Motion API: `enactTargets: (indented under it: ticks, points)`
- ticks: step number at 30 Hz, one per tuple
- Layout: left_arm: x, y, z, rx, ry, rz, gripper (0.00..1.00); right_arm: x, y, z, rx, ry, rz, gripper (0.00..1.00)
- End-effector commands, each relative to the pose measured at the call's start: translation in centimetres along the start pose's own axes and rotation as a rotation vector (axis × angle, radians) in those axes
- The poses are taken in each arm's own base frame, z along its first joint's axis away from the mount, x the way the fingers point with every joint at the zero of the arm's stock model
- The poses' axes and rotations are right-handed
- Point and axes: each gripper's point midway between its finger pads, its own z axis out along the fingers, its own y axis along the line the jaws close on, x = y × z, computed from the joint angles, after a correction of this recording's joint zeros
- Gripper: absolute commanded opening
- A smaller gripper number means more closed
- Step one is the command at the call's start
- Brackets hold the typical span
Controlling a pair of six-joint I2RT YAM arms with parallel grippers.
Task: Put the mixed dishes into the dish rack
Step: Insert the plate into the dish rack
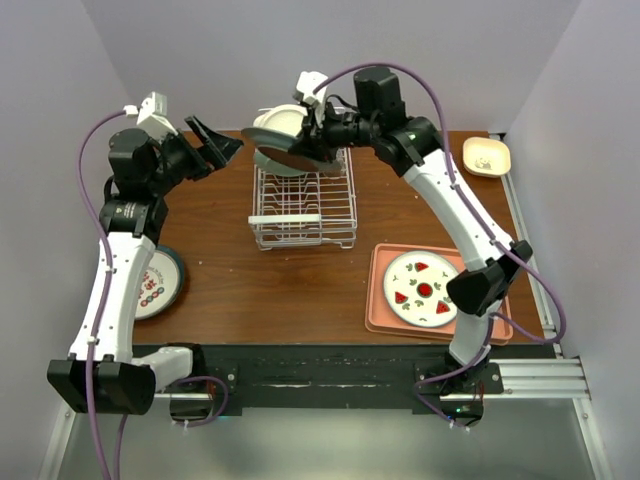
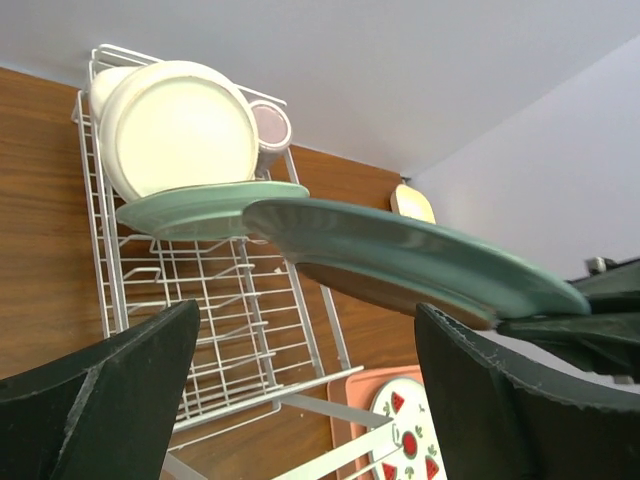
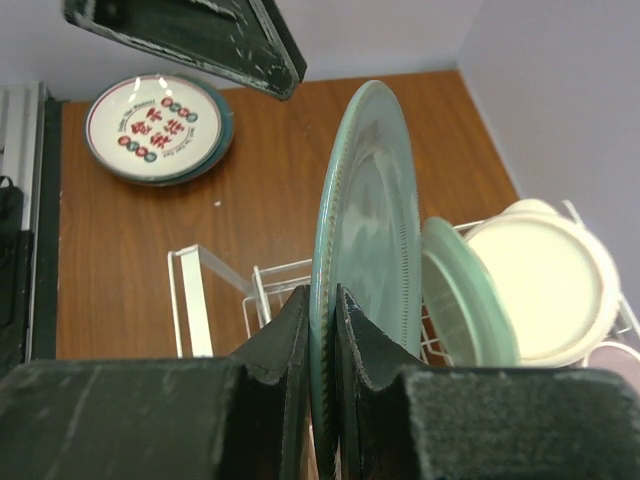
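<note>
My right gripper [image 3: 322, 310] is shut on the rim of a pale green plate [image 3: 370, 230], holding it on edge above the far end of the white wire dish rack [image 1: 303, 205]. In the rack stand another pale green plate [image 3: 460, 300], a cream-white dish [image 3: 540, 275] and a purple cup [image 2: 272, 125]. My left gripper [image 1: 215, 140] hovers open just left of the held plate [image 2: 400, 255], its fingers [image 2: 100, 400] wide apart with nothing gripped. A dark-rimmed patterned plate [image 1: 160, 283] lies at the table's left edge.
A salmon-pink tray [image 1: 385, 310] at the front right carries a watermelon-patterned plate [image 1: 422, 288]. A small cream dish [image 1: 486, 156] sits at the back right corner. The rack's white bar [image 1: 285, 219] is at its near end, with bare slots behind it.
</note>
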Motion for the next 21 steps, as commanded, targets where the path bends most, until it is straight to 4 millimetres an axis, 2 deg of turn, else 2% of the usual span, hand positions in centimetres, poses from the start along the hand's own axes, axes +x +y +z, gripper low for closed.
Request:
enactTargets:
  ticks: [1, 5, 10, 16, 21]
  points:
    - [2.7, 0.2, 0.3, 0.052, 0.085, 0.039, 0.92, -3.8, -0.1, -0.5, -0.022, -0.137, -0.140, 0.00]
    - [4.9, 2.0, 0.2, 0.000, 0.136, 0.035, 0.92, -1.2, -0.3, 1.5, -0.074, -0.101, -0.138, 0.00]
    - [6.9, 3.6, 0.3, -0.033, 0.183, 0.024, 0.91, 0.6, -0.8, 2.6, -0.110, -0.086, -0.155, 0.00]
    - [7.8, 4.7, 0.4, -0.062, 0.201, 0.045, 0.91, 2.8, -2.0, 3.3, -0.168, -0.079, -0.178, 0.00]
    - [8.5, 5.2, 0.4, -0.071, 0.224, 0.060, 0.91, 3.7, -3.3, 4.1, -0.160, -0.080, -0.213, 0.00]
